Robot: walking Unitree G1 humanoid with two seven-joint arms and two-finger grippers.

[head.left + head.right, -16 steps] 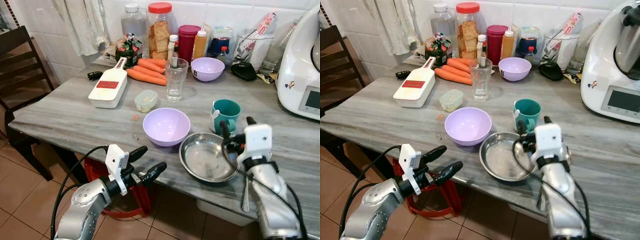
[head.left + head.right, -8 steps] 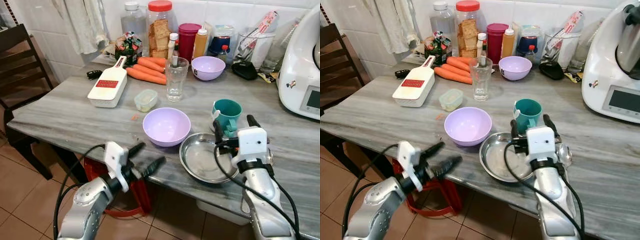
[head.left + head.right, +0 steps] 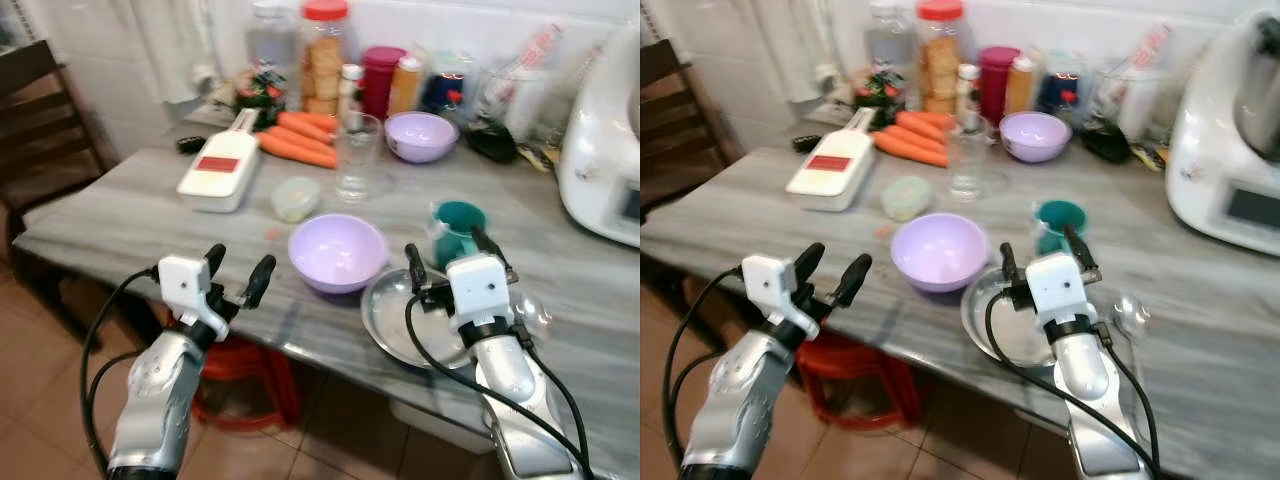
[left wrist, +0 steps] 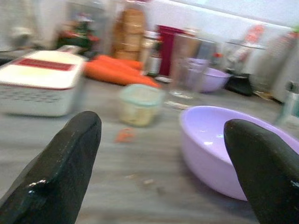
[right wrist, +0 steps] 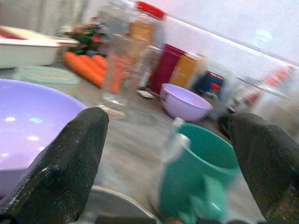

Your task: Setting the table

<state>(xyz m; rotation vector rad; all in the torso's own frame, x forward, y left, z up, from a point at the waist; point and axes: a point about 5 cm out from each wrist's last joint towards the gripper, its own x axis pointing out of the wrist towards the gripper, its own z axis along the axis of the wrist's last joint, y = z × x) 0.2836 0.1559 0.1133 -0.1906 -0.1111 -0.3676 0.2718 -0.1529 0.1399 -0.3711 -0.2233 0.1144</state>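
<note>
Black fingers of the right gripper (image 3: 446, 258) stand spread wide and hold nothing, above the steel plate (image 3: 400, 318), with the teal mug (image 5: 198, 184) just ahead between them. Closing from here may knock the mug over or pinch its handle crookedly; a low wrist could scrape the plate off the table (image 3: 120, 225) edge. That forearm runs nearly level. At the near edge the left gripper (image 3: 237, 272) is likewise open and empty, aimed towards the small lidded tub.
</note>
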